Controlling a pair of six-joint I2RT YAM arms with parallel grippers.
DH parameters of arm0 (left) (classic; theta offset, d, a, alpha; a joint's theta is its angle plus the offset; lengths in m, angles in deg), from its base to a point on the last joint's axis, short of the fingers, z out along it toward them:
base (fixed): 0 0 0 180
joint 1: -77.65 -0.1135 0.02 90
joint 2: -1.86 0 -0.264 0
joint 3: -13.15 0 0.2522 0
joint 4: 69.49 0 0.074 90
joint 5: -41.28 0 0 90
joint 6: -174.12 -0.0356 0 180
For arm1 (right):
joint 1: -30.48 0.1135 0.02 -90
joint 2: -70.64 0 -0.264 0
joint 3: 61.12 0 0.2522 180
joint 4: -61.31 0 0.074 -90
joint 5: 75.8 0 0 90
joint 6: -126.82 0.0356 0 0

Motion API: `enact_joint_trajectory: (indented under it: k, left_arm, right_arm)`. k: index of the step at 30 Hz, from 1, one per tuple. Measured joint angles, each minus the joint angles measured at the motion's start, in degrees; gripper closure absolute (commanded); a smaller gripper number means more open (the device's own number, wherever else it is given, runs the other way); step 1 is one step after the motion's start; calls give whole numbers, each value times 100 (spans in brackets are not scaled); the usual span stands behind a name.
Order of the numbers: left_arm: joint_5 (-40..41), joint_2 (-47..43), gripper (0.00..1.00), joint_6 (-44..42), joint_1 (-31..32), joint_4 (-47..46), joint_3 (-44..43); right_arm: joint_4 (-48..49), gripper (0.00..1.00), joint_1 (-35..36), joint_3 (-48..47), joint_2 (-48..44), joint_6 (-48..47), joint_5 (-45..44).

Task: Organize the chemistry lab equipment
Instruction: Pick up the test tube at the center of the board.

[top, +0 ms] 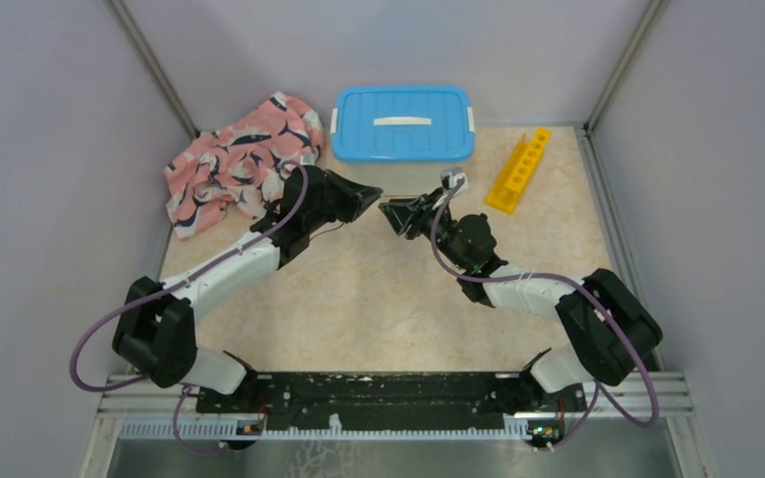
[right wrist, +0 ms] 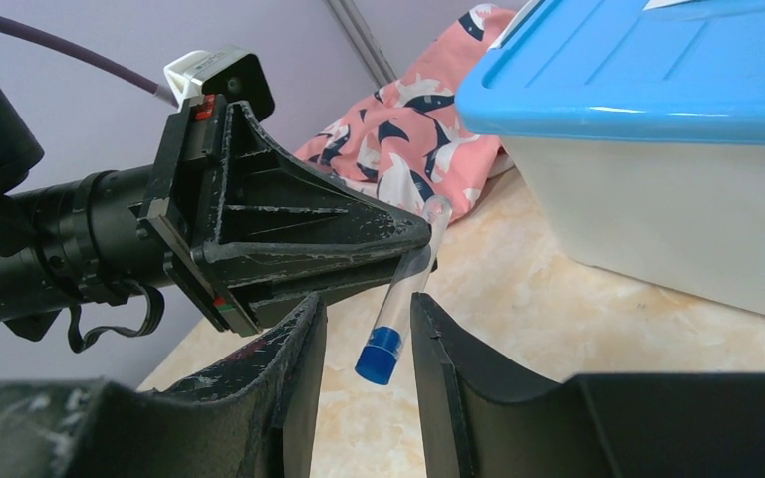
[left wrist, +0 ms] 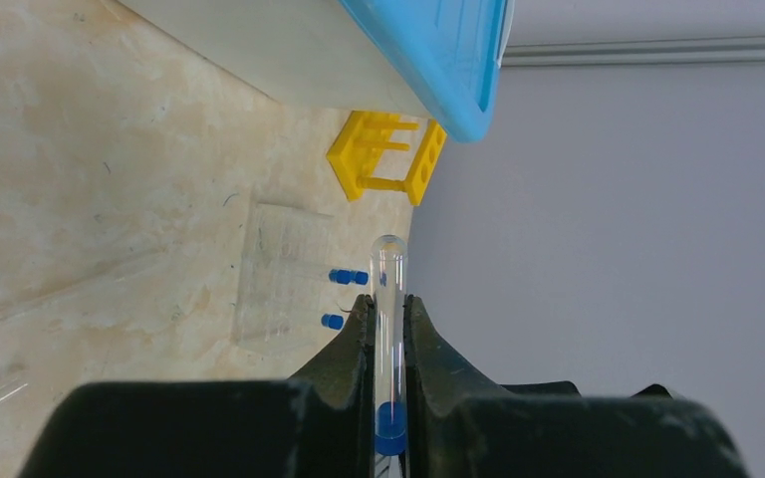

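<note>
1. Here the left jaws clench a blue-capped tube [left wrist: 389, 289] mid-air over the bench [top: 359, 299].
2. Its capped end hangs between the parted right jaws.
3. The white bin [top: 403, 122] stands just beyond; the yellow rack [top: 519, 169] lies far right.

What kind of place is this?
Likely a robot practice booth playing lab: plain walls around one table, two arms at its edge, a capped tube in the left gripper, and a yellow rack.

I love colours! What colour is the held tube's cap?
Blue. The cap of the tube shows best in the right wrist view.
</note>
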Motion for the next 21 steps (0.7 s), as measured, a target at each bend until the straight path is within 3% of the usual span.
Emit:
enact_joint_trajectory:
  k: [9, 21]
  left_arm:
    - [11, -4, 100, -13, 50, -9, -2]
    - [81, -4, 100, -26, 114, -9, -101]
  right_arm:
    - [-94, 61, 2, 0, 0, -4, -153]
    - [-424, 68, 2, -140, 37, -2, -186]
